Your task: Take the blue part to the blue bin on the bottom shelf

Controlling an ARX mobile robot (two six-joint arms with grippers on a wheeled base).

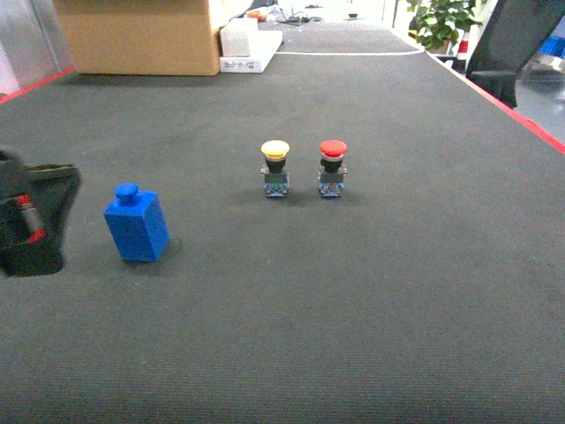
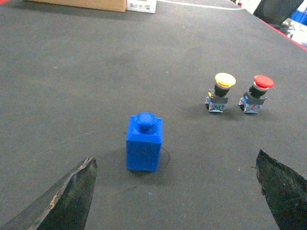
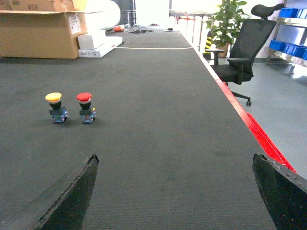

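At about nine o'clock on the dark mat (image 1: 371, 300), the blue part (image 1: 136, 223) stands upright, with the left gripper (image 2: 177, 191) held just short of it, jaws spread wide and empty. Because the part is tall and narrow, it could be tipped if one finger (image 2: 72, 196) is brought against it first. The right gripper (image 3: 175, 191) is likewise spread, and blue bins on a shelf are seen.
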